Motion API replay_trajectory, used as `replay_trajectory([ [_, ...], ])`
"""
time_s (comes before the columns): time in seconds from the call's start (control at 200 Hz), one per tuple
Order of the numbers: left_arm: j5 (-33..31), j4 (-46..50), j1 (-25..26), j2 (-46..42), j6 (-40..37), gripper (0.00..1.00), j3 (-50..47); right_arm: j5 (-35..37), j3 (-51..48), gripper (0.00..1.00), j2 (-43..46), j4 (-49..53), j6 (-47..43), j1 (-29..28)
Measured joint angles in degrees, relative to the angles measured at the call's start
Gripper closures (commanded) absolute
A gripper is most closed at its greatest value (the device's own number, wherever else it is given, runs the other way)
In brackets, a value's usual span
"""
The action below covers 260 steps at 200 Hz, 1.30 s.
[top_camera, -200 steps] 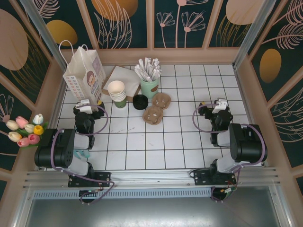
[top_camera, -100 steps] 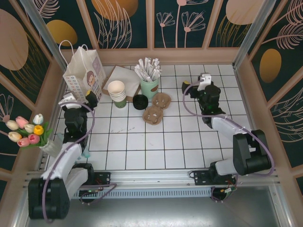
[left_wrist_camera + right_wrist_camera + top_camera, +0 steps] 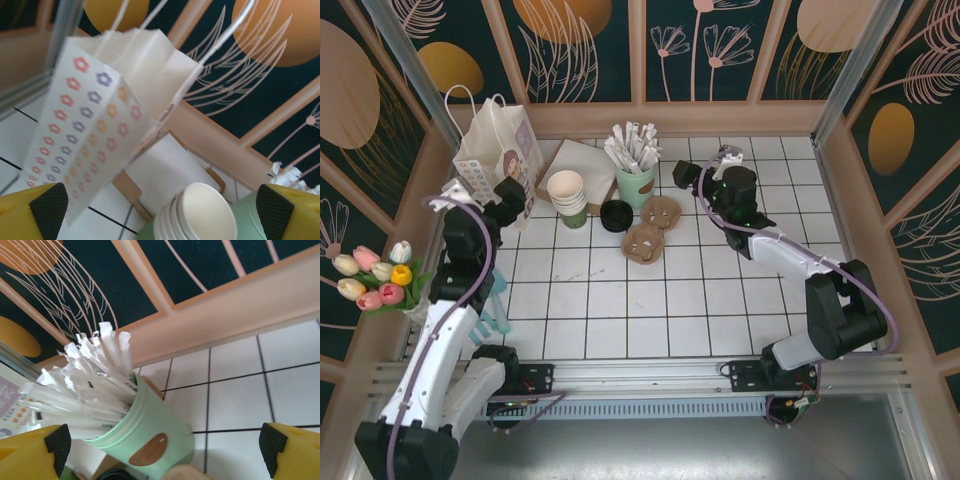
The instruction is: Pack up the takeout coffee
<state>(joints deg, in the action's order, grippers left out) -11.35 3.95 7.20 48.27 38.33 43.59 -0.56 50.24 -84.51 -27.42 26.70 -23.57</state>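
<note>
Top external: takeout coffee (image 3: pixel 616 215) upright, axis vertical.

The left arm (image 3: pixel 440 335) and right arm (image 3: pixel 788 257) have white link shells, bulky black joint housings and a lilac cable (image 3: pixel 702 195) looping alongside. Black base plates (image 3: pixel 515 380) sit near the frame's lower edge. The left pincer (image 3: pixel 160 207) and right pincer (image 3: pixel 165 446) carry yellow fingers (image 3: pixel 15 217) with black textured pads (image 3: pixel 48 204).
</note>
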Motion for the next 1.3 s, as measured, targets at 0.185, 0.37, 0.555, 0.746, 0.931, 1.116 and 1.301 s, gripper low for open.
replay_trajectory([
  [0.185, 4.33, 5.57, 2.19, 10.19, 4.00, 0.02, 7.19, -1.75, 2.01, 0.01, -0.31, 2.58, 4.00, -1.73],
  [0.37, 3.76, 12.07, 5.97, 19.06, 4.42, 0.05, 14.67, -2.84, 2.01, 0.01, -0.31, 3.08, 4.59, -2.34],
  [0.555, 0.31, 16.87, 8.46, 28.35, 3.58, 0.21, 21.42, -2.95, 2.01, 0.01, -0.31, 3.08, 4.76, -2.47],
  [0.746, -1.90, 19.78, 8.70, 36.44, 2.05, 0.40, 28.52, -2.54, 2.01, 0.01, -0.31, 3.23, 3.87, -2.64],
  [0.931, -4.33, 22.56, 9.01, 41.09, 1.31, 0.43, 31.56, -2.01, 2.01, 0.01, -0.31, 3.76, 2.99, -2.73],
  [1.116, -4.33, 24.74, 9.01, 43.80, 0.83, 0.56, 32.39, -1.16, 2.01, 0.01, -0.31, 3.91, 2.03, -2.75],
  [1.301, -4.15, 25.44, 9.11, 46.03, 0.20, 0.69, 33.68, -0.79, 2.01, 0.01, -0.31, 3.91, 1.53, -2.75],
])
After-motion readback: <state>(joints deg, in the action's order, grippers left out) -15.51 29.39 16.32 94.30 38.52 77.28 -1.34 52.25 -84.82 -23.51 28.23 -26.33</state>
